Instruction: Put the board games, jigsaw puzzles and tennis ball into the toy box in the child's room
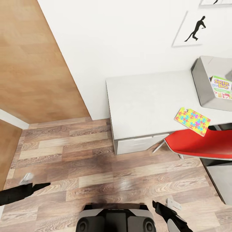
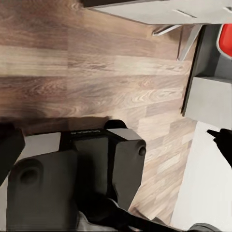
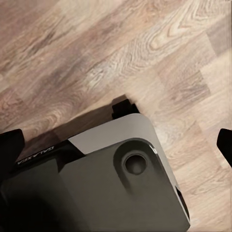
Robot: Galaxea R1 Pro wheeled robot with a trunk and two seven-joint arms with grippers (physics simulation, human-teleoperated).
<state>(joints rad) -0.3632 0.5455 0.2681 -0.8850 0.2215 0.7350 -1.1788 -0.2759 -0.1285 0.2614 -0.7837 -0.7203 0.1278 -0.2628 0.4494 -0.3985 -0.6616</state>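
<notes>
A white table (image 1: 145,103) stands against the wall ahead on the right. At its right end sits the grey toy box (image 1: 203,84), with a Skip-Bo board game (image 1: 221,86) lying inside it. A colourful jigsaw puzzle (image 1: 192,121) lies flat on the table's front edge, beside the box. My left gripper (image 1: 43,185) hangs low over the floor at the left, far from the table, its fingers (image 2: 9,147) spread wide and empty. My right gripper (image 1: 161,207) is low beside my base, fingers (image 3: 225,144) also apart, holding nothing.
A red chair (image 1: 198,145) is tucked under the table's right part, next to a drawer unit (image 1: 138,144). A wooden door panel (image 1: 32,64) fills the left. Wood floor (image 1: 96,174) lies between my base (image 1: 112,220) and the table. A grey block (image 1: 222,180) stands at the right.
</notes>
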